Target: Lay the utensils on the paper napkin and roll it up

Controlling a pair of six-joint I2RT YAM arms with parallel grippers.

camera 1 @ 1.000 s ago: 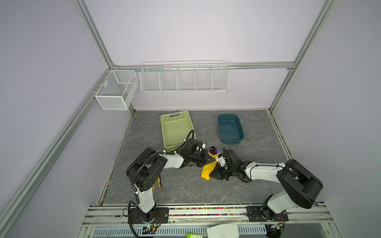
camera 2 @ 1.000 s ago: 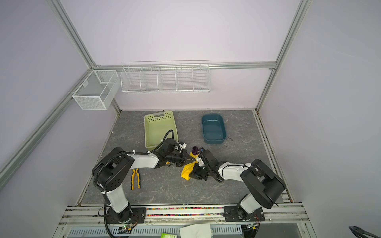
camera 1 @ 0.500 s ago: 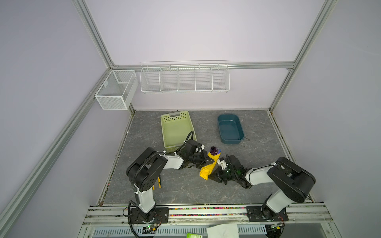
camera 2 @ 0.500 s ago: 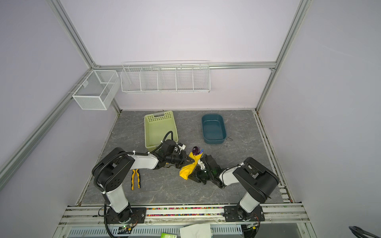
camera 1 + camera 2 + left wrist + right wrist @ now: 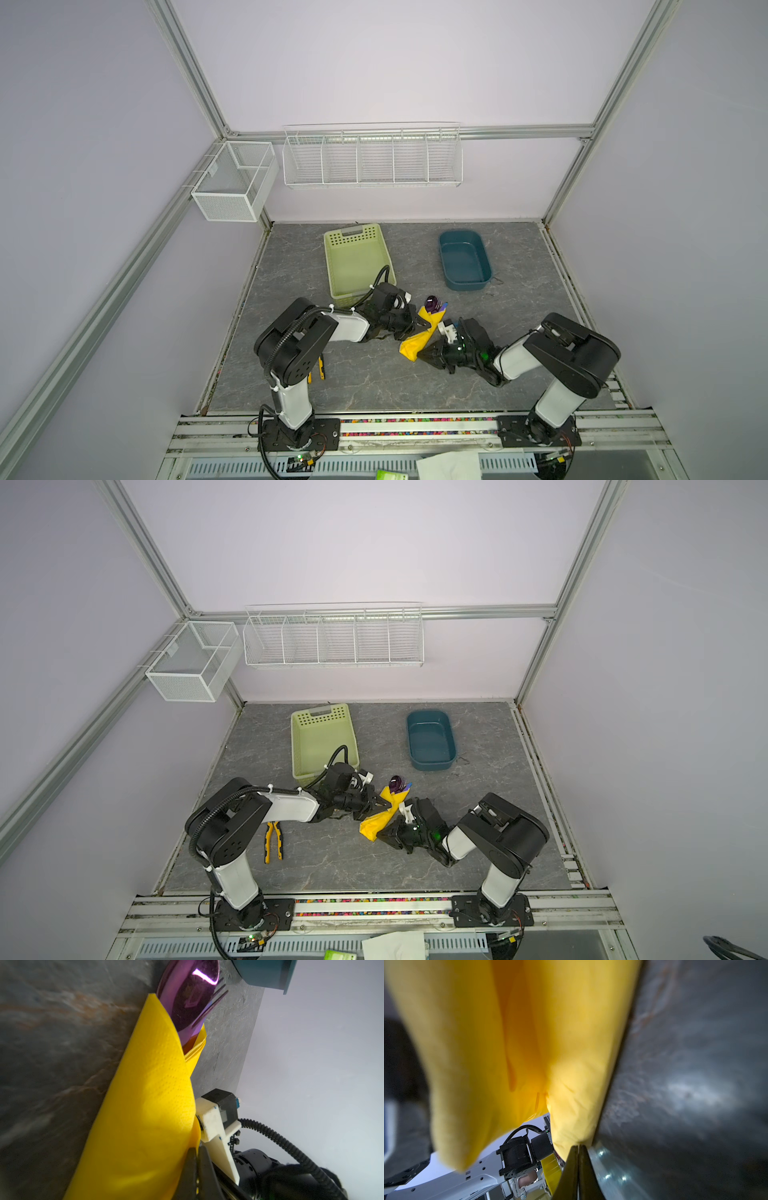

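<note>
Top views are both showing me working low over a grey marbled tabletop [image 5: 374,382], which is sitting inside a booth of pale lilac walls [image 5: 415,62] edged with aluminium frame [image 5: 187,66]. One long wire rack [image 5: 372,156], split into five bays, is hanging on the back wall, and one smaller mesh box [image 5: 232,183] is hanging at the left corner. One green basket [image 5: 355,262] and one teal tub [image 5: 463,259] are standing apart at the back of the surface. One pair of yellow-handled pliers [image 5: 273,837] is lying near my left arm's base.

I am counting two arms, one paper napkin [image 5: 417,343] and two utensils [image 5: 434,304]. The napkin is lying loosely wrapped into a slanted yellow bundle between my two grippers. The utensils are sitting inside it with only their purple heads poking out of the far end. In the left wrist view the spoon [image 5: 187,997] bowl is covering most of the fork [image 5: 218,997], whose tines are peeking past its edge.

My left gripper [image 5: 196,1167] is pinching the napkin's side with its fingers pressed together, a sliver of yellow showing between them. My right gripper [image 5: 578,1159] is likewise clamping on the bundle's near end, where the paper is running into its tips.

A white sheet [image 5: 449,467] and a green scrap [image 5: 390,475] are lying at the front edge; any print on them is too small for me to read.
</note>
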